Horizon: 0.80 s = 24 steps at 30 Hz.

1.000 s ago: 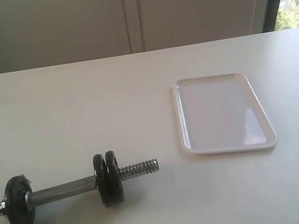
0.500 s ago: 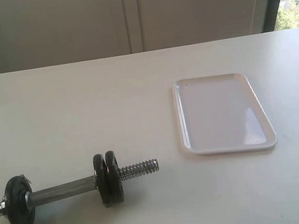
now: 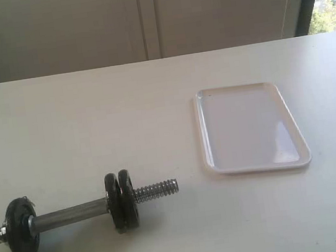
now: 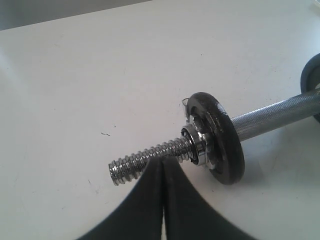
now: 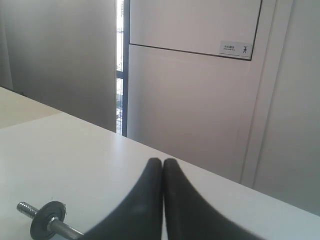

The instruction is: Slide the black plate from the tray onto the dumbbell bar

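My left pincer [image 4: 162, 162] is pressed together, the two black fingers [image 4: 142, 205] lying flat one against the other with nothing between them. Their tips are right at the near side of a thread [image 4: 145, 159] of the bar [image 4: 272, 116]. Whether they touch it or only hang over it, I cannot tell. Just past this thread a shiny collar [image 4: 196, 145] sits against the lone plate [image 4: 222, 145], which stands upright on the bar. After the plate, the rough grey middle of the bar goes on toward the picture's edge.

My right pincer [image 5: 162, 162] is also pressed together, finger against finger. It is high over the table [image 5: 75, 155] and directed to a pale wall [image 5: 190, 100] with a small sign [image 5: 236, 48]. Far under it I see one end of the bar with a plate on it.

In the exterior view, the bar lies on the table at the front left. The lone plate is near its left end. Two plates [image 3: 122, 201] stand side by side, touching, near the right thread, which sticks out free towards the tray [image 3: 258, 167]. So every black plate that I can see is on the bar. The tray lies flat at the right, well apart from the bar, with its white floor in full sight.
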Available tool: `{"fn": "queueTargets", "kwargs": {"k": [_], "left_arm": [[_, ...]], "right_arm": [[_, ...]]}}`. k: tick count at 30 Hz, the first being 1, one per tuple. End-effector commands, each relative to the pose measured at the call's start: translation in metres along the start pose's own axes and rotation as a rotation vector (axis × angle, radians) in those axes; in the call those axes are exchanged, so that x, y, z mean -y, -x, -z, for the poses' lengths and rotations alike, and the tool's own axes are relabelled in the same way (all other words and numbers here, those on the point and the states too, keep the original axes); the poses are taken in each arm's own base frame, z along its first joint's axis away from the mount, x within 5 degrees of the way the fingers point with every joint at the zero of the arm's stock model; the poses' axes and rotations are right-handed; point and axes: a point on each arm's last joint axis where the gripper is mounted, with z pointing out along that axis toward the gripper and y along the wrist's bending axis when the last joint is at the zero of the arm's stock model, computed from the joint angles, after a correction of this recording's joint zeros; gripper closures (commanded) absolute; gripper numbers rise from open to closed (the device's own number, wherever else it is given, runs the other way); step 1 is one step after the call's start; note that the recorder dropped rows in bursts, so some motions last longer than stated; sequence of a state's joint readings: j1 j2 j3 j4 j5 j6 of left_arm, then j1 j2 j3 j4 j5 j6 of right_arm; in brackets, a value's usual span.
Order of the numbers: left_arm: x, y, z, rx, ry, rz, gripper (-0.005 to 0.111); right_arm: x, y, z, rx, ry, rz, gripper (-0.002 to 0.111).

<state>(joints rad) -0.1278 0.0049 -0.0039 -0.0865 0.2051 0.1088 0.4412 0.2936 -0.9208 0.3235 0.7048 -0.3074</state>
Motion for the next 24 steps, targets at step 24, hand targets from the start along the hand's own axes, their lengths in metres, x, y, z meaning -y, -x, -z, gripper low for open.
{"fn": "queueTargets", "kwargs": {"k": [24], "left_arm": [[0.001,-0.001,0.0,0.005,-0.008,0.007,0.107]], "right_arm": [[-0.001,-0.023,0.002,-0.028,-0.033,0.002,0.108]]}}
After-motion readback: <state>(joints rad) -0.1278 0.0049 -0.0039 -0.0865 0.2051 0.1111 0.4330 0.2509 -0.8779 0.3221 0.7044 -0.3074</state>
